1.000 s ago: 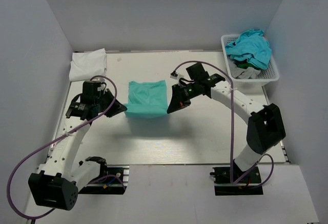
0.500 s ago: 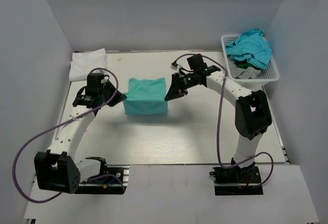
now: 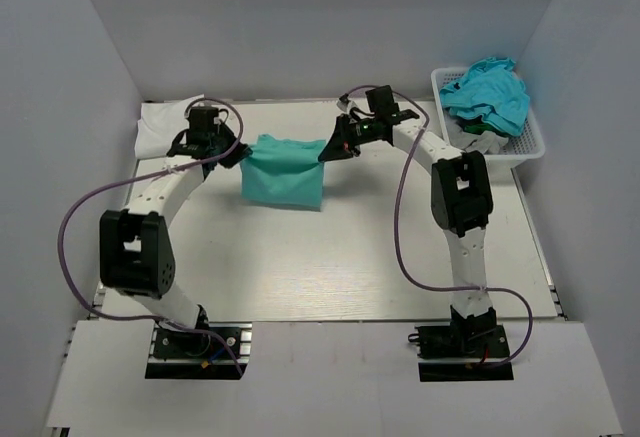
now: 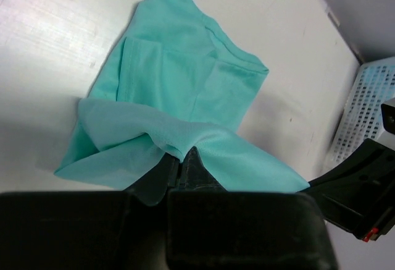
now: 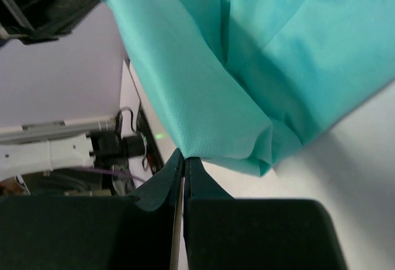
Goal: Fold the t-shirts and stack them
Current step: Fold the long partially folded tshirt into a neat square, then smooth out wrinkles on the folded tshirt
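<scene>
Mint sea-green cloth t-shirt is located on the far half of the bench. Its near edge is lifted and stretched between both pincers, and the near part drapes down to the white bench. Left pincer: fingers clamped together on the shirt's left corner. Right pincer: fingers likewise pressed together on the right corner. Beyond, a folded white cloth t-shirt lies in the far left corner. Far right, a white plastic lattice basket holds bunched turquoise-blue t-shirts.
</scene>
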Robot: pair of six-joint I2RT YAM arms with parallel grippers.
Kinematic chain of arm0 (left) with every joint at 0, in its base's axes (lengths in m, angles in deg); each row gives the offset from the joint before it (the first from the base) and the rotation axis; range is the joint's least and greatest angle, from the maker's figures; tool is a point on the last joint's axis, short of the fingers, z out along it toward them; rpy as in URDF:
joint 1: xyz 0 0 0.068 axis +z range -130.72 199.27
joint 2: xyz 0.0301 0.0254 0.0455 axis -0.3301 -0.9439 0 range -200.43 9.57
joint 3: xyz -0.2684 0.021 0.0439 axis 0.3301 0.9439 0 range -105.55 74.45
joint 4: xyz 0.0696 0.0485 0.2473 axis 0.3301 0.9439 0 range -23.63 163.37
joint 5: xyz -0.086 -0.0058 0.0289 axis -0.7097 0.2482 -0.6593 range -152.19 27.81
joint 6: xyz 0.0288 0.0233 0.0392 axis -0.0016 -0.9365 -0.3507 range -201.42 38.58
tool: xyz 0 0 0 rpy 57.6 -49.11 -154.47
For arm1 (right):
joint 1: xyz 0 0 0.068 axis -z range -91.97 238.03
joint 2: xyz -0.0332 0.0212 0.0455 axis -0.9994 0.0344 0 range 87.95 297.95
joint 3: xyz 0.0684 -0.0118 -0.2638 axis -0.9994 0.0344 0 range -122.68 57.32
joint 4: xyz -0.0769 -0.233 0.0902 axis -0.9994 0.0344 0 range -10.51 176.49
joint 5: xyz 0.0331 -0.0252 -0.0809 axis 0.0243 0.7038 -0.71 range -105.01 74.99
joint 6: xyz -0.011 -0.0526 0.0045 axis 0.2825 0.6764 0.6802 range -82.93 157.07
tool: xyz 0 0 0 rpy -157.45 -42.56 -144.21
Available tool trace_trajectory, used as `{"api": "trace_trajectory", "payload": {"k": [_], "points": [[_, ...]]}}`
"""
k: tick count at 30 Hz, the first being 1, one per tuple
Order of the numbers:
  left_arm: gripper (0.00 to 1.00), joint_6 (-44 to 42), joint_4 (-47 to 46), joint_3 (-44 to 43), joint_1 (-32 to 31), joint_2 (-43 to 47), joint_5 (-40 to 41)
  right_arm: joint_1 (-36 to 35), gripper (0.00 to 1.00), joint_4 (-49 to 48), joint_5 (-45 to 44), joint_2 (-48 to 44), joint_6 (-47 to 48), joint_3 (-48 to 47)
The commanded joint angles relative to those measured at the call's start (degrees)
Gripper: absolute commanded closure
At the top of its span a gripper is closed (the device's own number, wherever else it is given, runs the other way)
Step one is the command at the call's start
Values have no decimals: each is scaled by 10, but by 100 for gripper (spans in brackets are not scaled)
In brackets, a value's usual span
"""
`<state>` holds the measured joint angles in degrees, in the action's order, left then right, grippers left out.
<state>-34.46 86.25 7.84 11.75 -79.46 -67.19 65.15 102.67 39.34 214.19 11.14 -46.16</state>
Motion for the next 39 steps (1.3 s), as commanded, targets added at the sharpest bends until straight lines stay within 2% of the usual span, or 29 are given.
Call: {"api": "trace_trajectory", "payload": {"k": [1, 2, 3, 5, 6, 7, 8, 9, 12, 13, 16, 17, 21, 32, 35, 39], "points": [[100, -9, -39, -65, 9, -60, 12, 19, 100, -46, 28, 51, -38, -76], [100, -17, -47, -81, 9, -83, -3, 28, 100, -50, 29, 63, -56, -87], [97, -17, -55, -116, 9, -106, -3, 28, 100, -104, 26, 99, -67, -113], [67, -23, -87, -148, 9, -185, -14, 41, 94, -157, -27, 128, -137, -150], [39, -23, -118, -194, 9, -213, -28, 44, 84, -225, -48, 185, -148, -196], [1, -23, -113, -227, 15, -242, -63, 44, 33, -224, -75, 206, -161, -227], [0, -23, -101, -303, 20, -293, -87, 52, 10, -224, -106, 225, -158, -300], [0, -34, -88, -335, 20, -311, -99, 52, 10, -220, -108, 245, -162, -322], [0, -63, -68, -370, 12, -322, -105, 44, 10, -256, -134, 175, -126, -246], [0, -76, -90, -354, 7, -313, -113, 42, 10, -259, -170, 129, -92, -146], [0, -76, -134, -270, 7, -274, -145, 31, 10, -242, -238, 45, -21, -67], [0, -81, -158, -232, 7, -266, -153, 29, 10, -201, -245, 42, -11, -66], [0, -88, -170, -186, 1, -250, -161, 5, 10, -144, -258, 42, 38, -84], [0, -77, -173, -135, 1, -283, -195, -37, 10, -183, -209, 103, -1, -72], [0, -77, -158, -97, 1, -278, -195, -45, 10, -174, -202, 106, 14, -44], [0, -71, -178, 16, -5, -229, -206, -53, 10, -147, -199, 78, 68, 51]]}}
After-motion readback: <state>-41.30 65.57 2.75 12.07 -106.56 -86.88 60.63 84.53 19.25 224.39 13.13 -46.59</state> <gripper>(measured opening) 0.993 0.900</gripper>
